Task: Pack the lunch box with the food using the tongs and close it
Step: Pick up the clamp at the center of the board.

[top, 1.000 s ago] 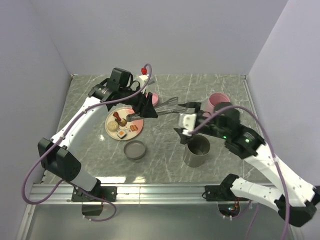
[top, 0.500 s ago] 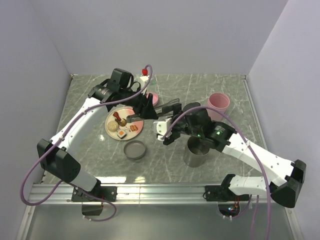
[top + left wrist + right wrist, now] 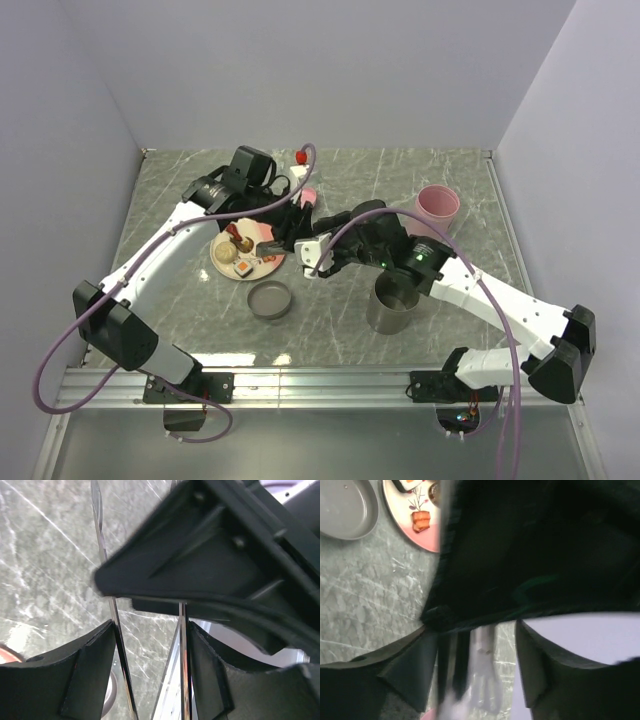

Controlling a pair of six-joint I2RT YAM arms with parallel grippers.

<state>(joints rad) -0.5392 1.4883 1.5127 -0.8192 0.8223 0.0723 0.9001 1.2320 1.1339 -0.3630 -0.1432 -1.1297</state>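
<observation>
The silver tongs (image 3: pixel 114 630) run between the fingers of my left gripper (image 3: pixel 150 670), which is part open around their two arms above the plate's right edge (image 3: pixel 285 232). My right gripper (image 3: pixel 308 250) has come up against it. In the blurred right wrist view the tongs (image 3: pixel 485 680) lie between the fingers of my right gripper (image 3: pixel 477 675), with a gap still showing on the right side. The food (image 3: pixel 242 262), a brown lump and orange-and-white bits, sits on a white plate (image 3: pixel 222 262). The lunch box (image 3: pixel 393 300), a metal cylinder, stands open at the right.
A round grey lid (image 3: pixel 270 298) lies in front of the plate. A pink cup (image 3: pixel 437 205) stands at the back right. A small pink dish (image 3: pixel 306 195) and a red-topped item (image 3: pixel 300 157) sit behind my left gripper. Walls close in three sides.
My right arm has swung left from beside the pink cup to meet my left gripper, and its jaws have narrowed around the tongs. The left gripper shifted slightly, keeping its hold.
</observation>
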